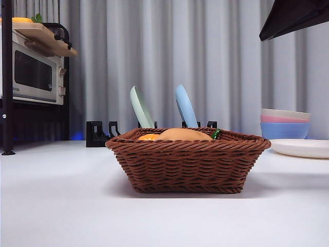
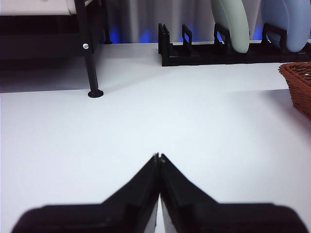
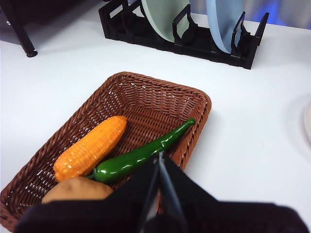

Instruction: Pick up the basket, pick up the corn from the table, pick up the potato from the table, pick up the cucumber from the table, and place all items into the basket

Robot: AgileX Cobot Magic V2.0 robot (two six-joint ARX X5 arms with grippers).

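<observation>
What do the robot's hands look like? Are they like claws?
A bit like a beak. Each gripper, left and right, has two flat, matt black jaws that narrow to a thin point. No cables or markings show. In the front view, one arm shows as a dark slanted shape.

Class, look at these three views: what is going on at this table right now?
Nothing is being handled. The corn, cucumber and potato all lie inside the basket, which sits on the table. The right end effector hangs shut above the basket's edge, holding nothing. The left end effector is shut too, over bare table off to the side of the basket. The loading looks finished.
</observation>
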